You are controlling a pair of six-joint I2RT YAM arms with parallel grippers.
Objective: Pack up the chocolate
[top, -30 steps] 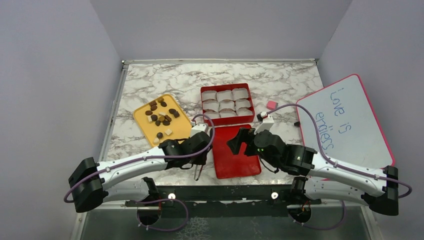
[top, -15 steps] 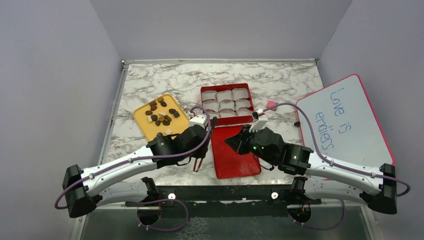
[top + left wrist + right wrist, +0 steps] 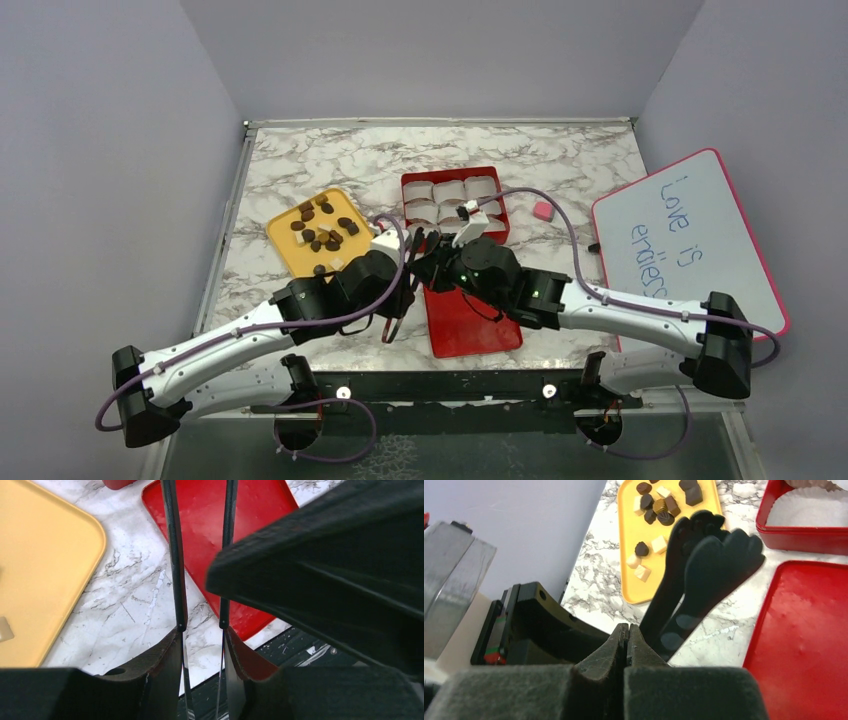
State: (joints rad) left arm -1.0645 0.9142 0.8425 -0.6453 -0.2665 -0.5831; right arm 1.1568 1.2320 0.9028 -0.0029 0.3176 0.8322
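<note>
The left gripper has risen higher over the marble table (image 3: 330,160) than a second ago, and the right gripper (image 3: 626,630) has swung left across the red lid (image 3: 475,325) and snapped closed on the way. Starting at the left, the yellow tray (image 3: 288,252) lies at 9 o'clock from the red box (image 3: 455,173). All the chocolate (image 3: 322,230) sits on the tray, dark rounds mixed with pale cubes, mostly bunched toward its far half with a few strays nearer the arms. At 3 o'clock from the tray's near corner, the left gripper (image 3: 200,630) is clamped on a pair of black tongs (image 3: 714,555). Its pads press the two thin arms from outside, the arms stand apart with a gap between them, and the scalloped heads hold nothing. Right beside it, the right gripper has its fingers pressed flat together, empty, over the lid's far left corner. The red box, lined with white paper cups, sits at 12 o'clock from the lid. At 3 o'clock from the box lies a small pink block (image 3: 543,210), and farther right a whiteboard (image 3: 700,230) with handwriting on it.
</note>
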